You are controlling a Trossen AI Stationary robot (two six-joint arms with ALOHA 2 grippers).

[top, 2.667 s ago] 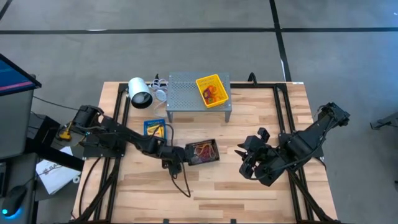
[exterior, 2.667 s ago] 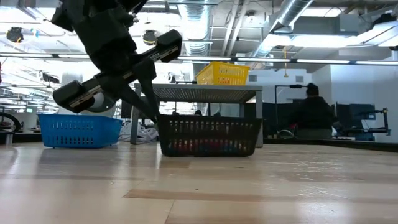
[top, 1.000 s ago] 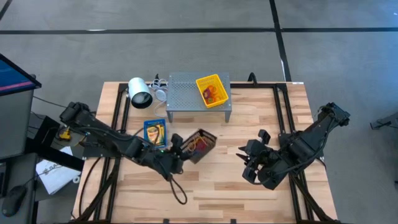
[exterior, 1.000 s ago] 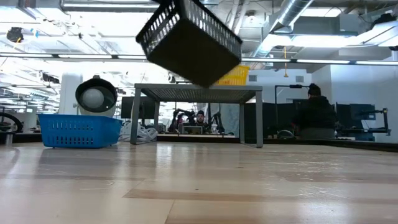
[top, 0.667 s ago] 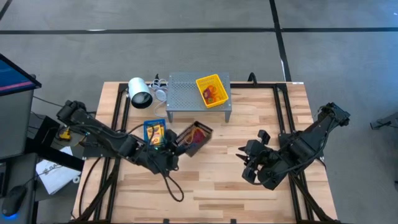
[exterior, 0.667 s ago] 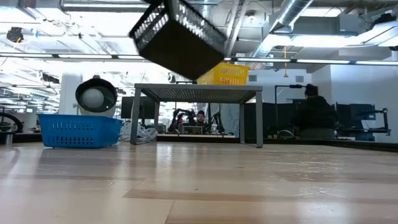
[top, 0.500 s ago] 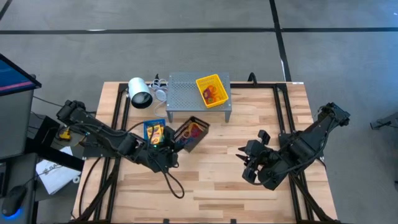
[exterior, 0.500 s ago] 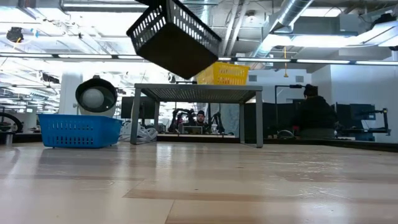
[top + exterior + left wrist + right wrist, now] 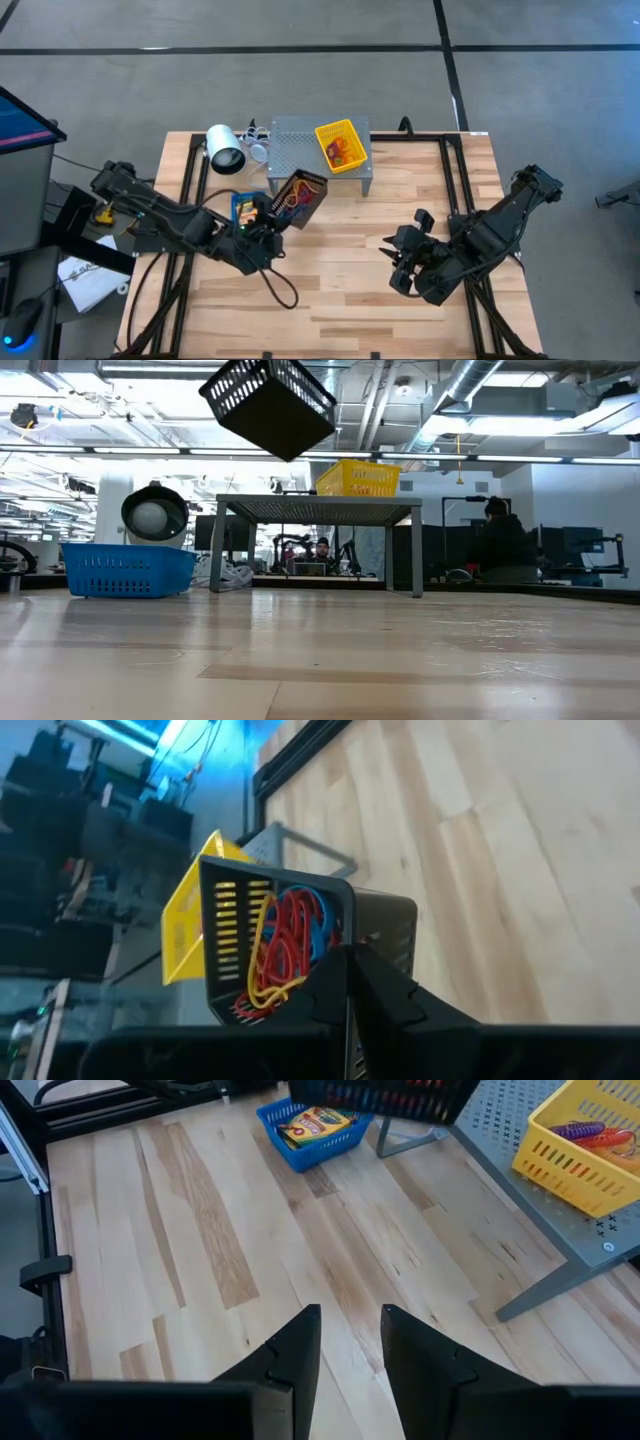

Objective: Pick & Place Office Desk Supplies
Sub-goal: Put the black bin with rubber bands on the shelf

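Left gripper clamps black bin aloft, rubber bands inside

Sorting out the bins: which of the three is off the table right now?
The black bin. The left gripper holds it tilted in the air, rubber bands inside; the blue bin sits on the table, the yellow bin on the shelf.

Two dark, cable-draped jointed arms

Black bin, yellow bin
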